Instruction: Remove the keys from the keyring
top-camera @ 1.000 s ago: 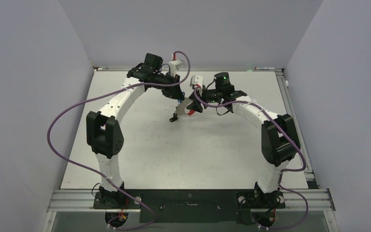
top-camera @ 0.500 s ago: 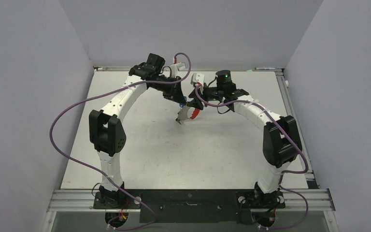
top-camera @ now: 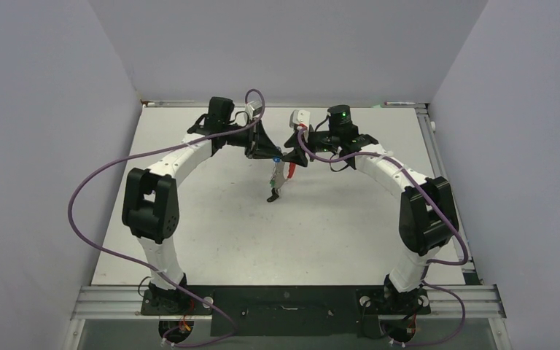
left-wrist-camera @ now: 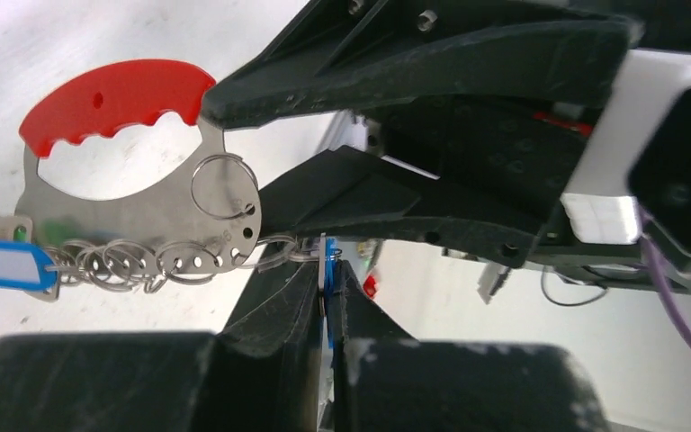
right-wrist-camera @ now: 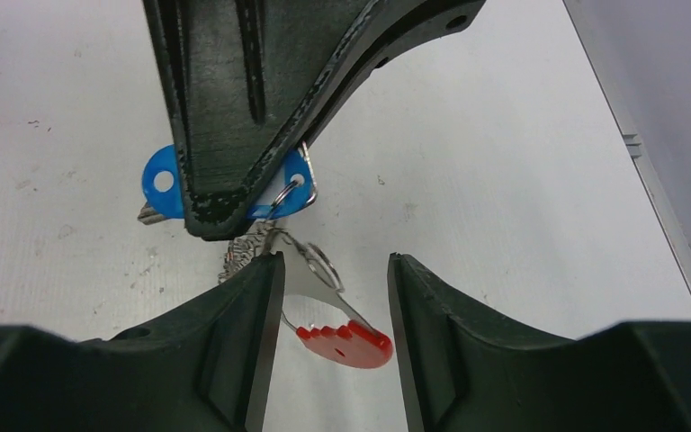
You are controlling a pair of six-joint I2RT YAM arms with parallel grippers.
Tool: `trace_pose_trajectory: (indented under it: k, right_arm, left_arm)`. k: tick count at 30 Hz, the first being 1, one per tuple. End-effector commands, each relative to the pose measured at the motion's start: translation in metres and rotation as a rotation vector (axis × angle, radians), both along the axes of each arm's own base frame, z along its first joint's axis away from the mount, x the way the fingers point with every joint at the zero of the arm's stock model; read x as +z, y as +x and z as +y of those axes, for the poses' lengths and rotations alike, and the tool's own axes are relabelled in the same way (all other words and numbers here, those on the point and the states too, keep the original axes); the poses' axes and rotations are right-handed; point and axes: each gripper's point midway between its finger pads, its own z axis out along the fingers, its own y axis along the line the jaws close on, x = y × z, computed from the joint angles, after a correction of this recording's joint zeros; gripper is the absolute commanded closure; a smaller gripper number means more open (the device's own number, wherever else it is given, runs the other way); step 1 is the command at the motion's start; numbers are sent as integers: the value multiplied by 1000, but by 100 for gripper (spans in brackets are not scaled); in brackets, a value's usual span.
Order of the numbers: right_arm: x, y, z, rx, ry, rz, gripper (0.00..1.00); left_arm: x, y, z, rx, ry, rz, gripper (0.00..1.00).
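The keyring [left-wrist-camera: 135, 211], a silvery plate with a red grip [left-wrist-camera: 112, 99], hangs above the table between both arms. My right gripper [right-wrist-camera: 335, 270] is part open around it, one finger [left-wrist-camera: 396, 63] by the red end and the other by the plate's edge. My left gripper [left-wrist-camera: 327, 270] is shut on a blue-tagged key [right-wrist-camera: 159, 183] that a small ring links to the plate. More keys [top-camera: 272, 194] dangle below on several split rings [left-wrist-camera: 112, 263], among them another blue tag [left-wrist-camera: 4, 265]. In the top view the keyring [top-camera: 283, 172] sits mid-table, off the surface.
The white table [top-camera: 211, 240] has grey walls on three sides and a metal rail [top-camera: 437, 153] along its right edge. Purple cables [top-camera: 87, 219] loop off both arms. Both wrists crowd together at the table's far middle.
My left wrist has turned and swung away from the right gripper. The keyring has gone from slanting to hanging nearly upright, and the dangling keys have dropped lower and slightly right.
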Motion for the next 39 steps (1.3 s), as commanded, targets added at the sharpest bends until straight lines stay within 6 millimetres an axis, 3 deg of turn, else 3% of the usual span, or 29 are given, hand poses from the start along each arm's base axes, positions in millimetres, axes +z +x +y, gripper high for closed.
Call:
trace_pose_trajectory:
  k: [1, 21, 30, 35, 39]
  right_arm:
    - [29, -18, 6, 84, 57, -59, 54]
    - [50, -20, 13, 123, 50, -69, 58]
    - [50, -12, 10, 108, 29, -84, 59]
    - [51, -11, 9, 101, 23, -84, 49]
    - [54, -11, 8, 99, 19, -86, 50]
  left_arm:
    - [69, 2, 5, -31, -261, -22, 100]
    - [57, 4, 6, -29, -253, -12, 100]
    - [57, 2, 6, -38, -253, -17, 100]
    - [55, 2, 5, -39, -251, -18, 100]
    - [53, 3, 5, -37, -249, -14, 100]
